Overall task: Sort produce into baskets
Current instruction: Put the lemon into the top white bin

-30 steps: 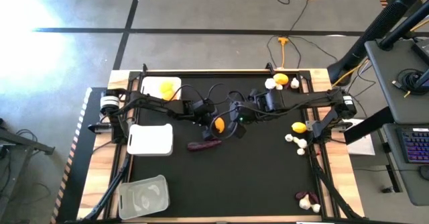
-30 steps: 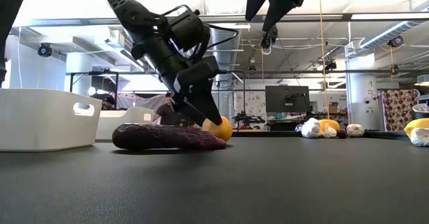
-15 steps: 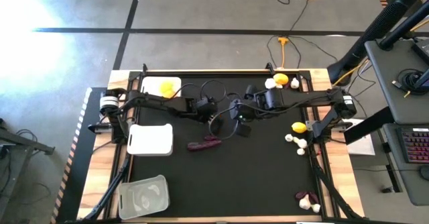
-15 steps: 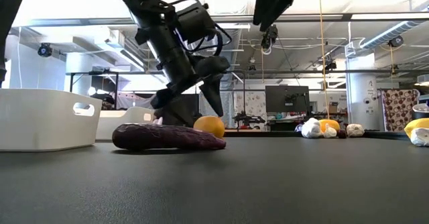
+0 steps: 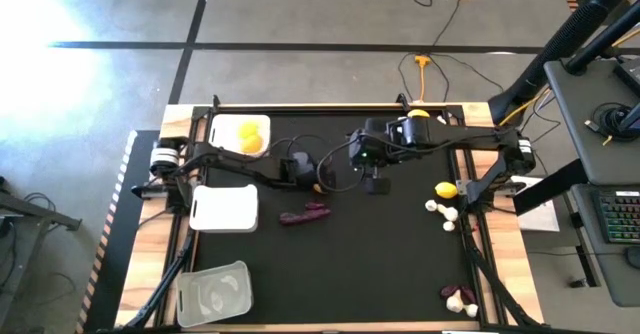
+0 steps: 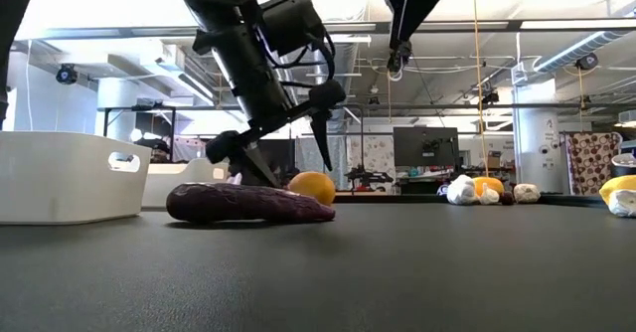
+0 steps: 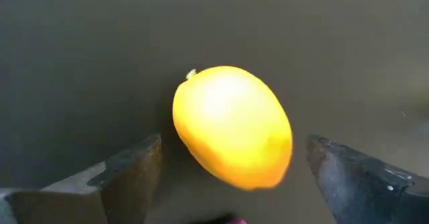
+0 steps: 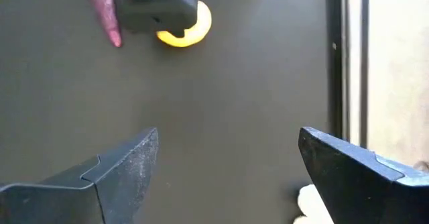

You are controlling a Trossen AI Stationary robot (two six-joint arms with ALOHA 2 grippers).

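From up top I see my left hand [image 5: 318, 177] low over the middle of the black tabletop [image 5: 380, 254], fingers spread wide on either side of an orange fruit [image 7: 232, 126] that sits on the mat, not gripped. Just beside that fruit lies a dark purple sweet potato [image 6: 248, 203]. My right hand [image 5: 375, 184] hangs higher, near the centre, fingers wide apart and holding nothing. Two yellow fruits rest in the far white basket [image 5: 222, 126] on the left; a second white basket [image 5: 224, 208] sits below it, and the clear basket [image 5: 212, 292] is at the near left corner. More produce waits along the right edge: a yellow fruit [image 5: 446, 189], white bulbs [image 5: 443, 213], and a purple piece with bulbs [image 5: 457, 296] at the near right corner.
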